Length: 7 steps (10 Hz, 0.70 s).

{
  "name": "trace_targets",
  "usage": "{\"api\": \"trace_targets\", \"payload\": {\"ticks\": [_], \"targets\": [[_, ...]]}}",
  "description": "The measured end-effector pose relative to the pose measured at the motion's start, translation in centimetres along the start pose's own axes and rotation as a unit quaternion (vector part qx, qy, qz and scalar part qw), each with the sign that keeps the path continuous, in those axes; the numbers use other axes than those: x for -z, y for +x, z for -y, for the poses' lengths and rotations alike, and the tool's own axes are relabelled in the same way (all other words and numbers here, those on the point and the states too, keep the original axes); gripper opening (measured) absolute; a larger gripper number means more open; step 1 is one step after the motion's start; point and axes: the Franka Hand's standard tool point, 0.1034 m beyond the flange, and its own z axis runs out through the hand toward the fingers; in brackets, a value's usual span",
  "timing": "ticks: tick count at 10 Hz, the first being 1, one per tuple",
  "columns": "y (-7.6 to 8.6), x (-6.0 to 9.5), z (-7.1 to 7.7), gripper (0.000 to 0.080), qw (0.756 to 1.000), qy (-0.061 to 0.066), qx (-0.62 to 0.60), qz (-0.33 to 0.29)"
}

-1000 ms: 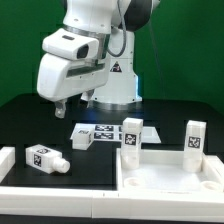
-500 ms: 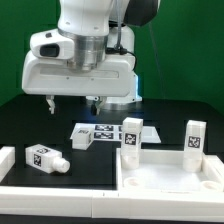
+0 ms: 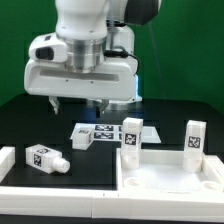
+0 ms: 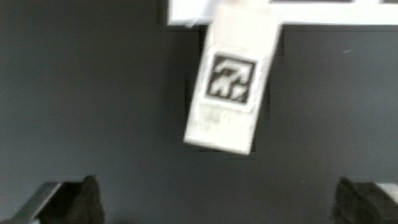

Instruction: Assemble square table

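Observation:
The square table top point(image 3: 170, 182), a white tray with a raised rim, lies at the front on the exterior view's right. Two legs stand upright at its far rim, one point(image 3: 132, 134) at the left corner and one point(image 3: 194, 138) at the right. One leg point(image 3: 83, 138) lies on the black table beside the marker board, and another point(image 3: 45, 157) lies further left. My gripper point(image 3: 76, 104) hangs open and empty above the leg beside the marker board. In the wrist view a tagged leg point(image 4: 231, 85) lies ahead of the gripper point(image 4: 222, 205), whose fingers point(image 4: 71, 200) are spread wide, apart from the leg.
The marker board point(image 3: 106, 130) lies flat behind the legs. A long white border rail point(image 3: 60, 186) runs along the front, with a raised end point(image 3: 6, 158) at the exterior view's left. The robot base point(image 3: 118, 90) stands behind.
The gripper has turned about its own axis to face the exterior camera squarely, and it has shifted slightly toward the exterior view's right. The parts have not moved.

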Motion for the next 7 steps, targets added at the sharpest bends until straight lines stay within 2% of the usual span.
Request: {"api": "trace_targets", "payload": {"ticks": [1,3,5,6,7], "targets": [[-0.2,-0.5,0.4,0.0649,0.999,0.021,-0.012,0.022],[-1.0,-0.7,0.7,0.0649,0.996,0.028,-0.008,0.087],[-0.7,-0.9,0.9,0.0649,0.99,0.032,-0.007,0.138],[-1.2,-1.2,1.0,0.0649,0.984,0.037,-0.01,0.175],[-1.3,-2.0,0.6,0.0649,0.975,0.041,-0.027,0.217]]}}
